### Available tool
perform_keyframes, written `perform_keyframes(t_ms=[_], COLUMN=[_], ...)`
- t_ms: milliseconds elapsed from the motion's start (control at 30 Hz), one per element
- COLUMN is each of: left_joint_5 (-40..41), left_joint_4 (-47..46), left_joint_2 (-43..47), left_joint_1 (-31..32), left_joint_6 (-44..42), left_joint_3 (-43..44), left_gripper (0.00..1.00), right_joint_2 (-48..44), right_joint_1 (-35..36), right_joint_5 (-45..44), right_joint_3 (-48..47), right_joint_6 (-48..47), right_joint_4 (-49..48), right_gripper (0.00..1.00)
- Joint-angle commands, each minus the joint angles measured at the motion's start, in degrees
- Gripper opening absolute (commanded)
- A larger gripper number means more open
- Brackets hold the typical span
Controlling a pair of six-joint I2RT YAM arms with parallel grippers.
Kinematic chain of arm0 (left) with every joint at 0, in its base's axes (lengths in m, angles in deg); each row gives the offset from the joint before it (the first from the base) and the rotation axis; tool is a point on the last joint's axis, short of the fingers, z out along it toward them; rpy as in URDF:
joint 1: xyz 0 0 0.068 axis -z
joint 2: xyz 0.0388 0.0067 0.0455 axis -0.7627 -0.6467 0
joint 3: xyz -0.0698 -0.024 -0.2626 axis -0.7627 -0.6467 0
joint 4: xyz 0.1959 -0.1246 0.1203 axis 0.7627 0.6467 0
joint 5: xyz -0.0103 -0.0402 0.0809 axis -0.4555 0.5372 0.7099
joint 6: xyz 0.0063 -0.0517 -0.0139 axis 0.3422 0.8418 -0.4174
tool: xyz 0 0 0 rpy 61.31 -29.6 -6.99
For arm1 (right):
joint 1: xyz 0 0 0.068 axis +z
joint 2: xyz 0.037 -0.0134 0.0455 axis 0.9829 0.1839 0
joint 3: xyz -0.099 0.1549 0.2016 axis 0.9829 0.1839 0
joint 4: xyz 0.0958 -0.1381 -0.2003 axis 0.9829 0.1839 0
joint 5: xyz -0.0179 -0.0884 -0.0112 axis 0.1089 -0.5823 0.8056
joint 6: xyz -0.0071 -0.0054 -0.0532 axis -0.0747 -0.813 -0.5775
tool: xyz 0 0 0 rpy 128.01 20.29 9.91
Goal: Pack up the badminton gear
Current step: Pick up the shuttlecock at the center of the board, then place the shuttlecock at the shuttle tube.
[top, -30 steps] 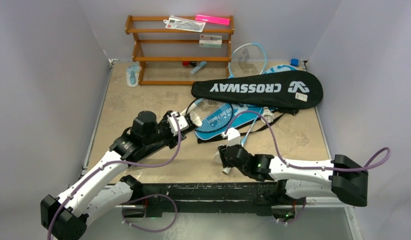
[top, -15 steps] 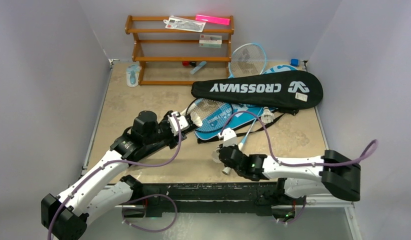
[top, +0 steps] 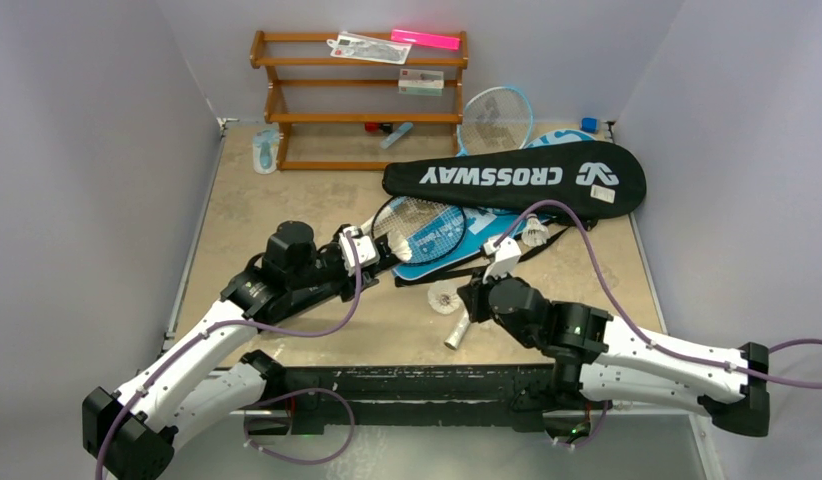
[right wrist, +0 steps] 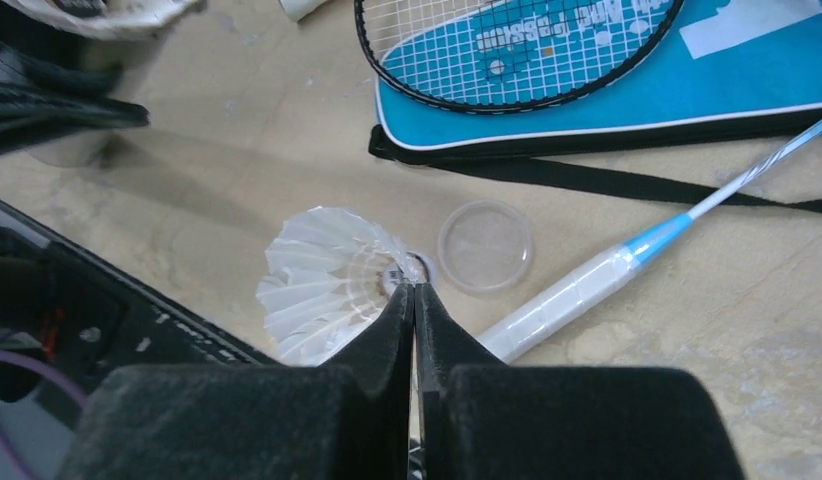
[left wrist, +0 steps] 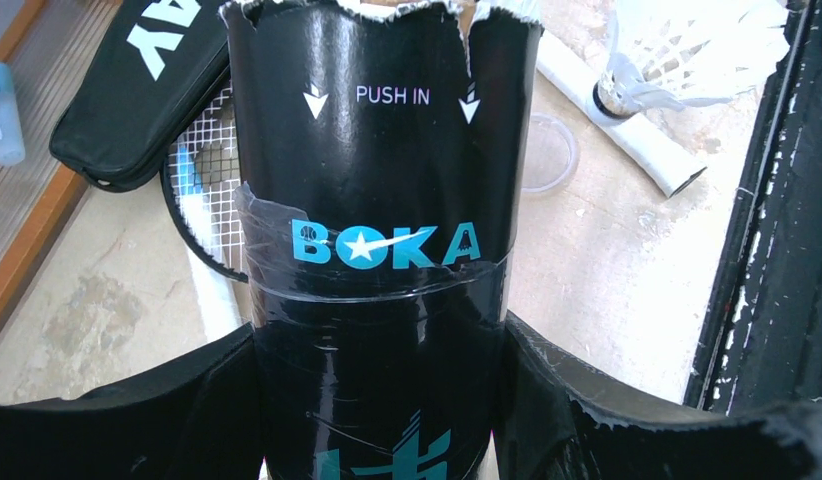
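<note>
Printed on the long black cardboard tube (left wrist: 372, 250) filling the left wrist view: "PUSH IN" in white between two down-pointing arrows near the top, and "BOKA" in teal lower down, with a white star among the letters. Across the long black fabric racket cover (top: 514, 178) at upper right of the overhead view, upside down in white capitals: "CROSSWAY" beside a round logo. White lettering on the blue fabric racket cover (right wrist: 627, 70), not legible.

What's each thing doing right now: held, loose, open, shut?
left claw: closed around the black tube
black tube: held, far end open
right claw: shut
shuttlecock: lying loose
clear lid: off the tube, lying loose
black racket: lying loose on the blue cover
</note>
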Motion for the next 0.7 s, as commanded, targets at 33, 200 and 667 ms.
perform_keyframes(t_ms=[33,200,667], left_joint_5=[-3.94,-4.93,-14.3], left_joint_4=[-3.79,-3.7,-3.48], left_joint_2=[0.21,0.22,-0.67], left_joint_1=[-0.39,-0.39,-0.37], left_joint_6=[-1.14,-1.28,-2.03], left_joint_3=[1.45,1.4,1.44], left_gripper=[0.49,0.49,0.49], right_joint_2=[4.41,5.16,9.6], right_joint_1=[0.04,0.1,-10.38], right_joint_5=[1.3,0.84,11.65], right_joint_3=[-8.08,-10.25,-27.28], right_joint_6=[4.28,6.59,-3.66], right_joint_4=[14.06,15.16,16.7], right_gripper=[0.0,0.0,0.0])
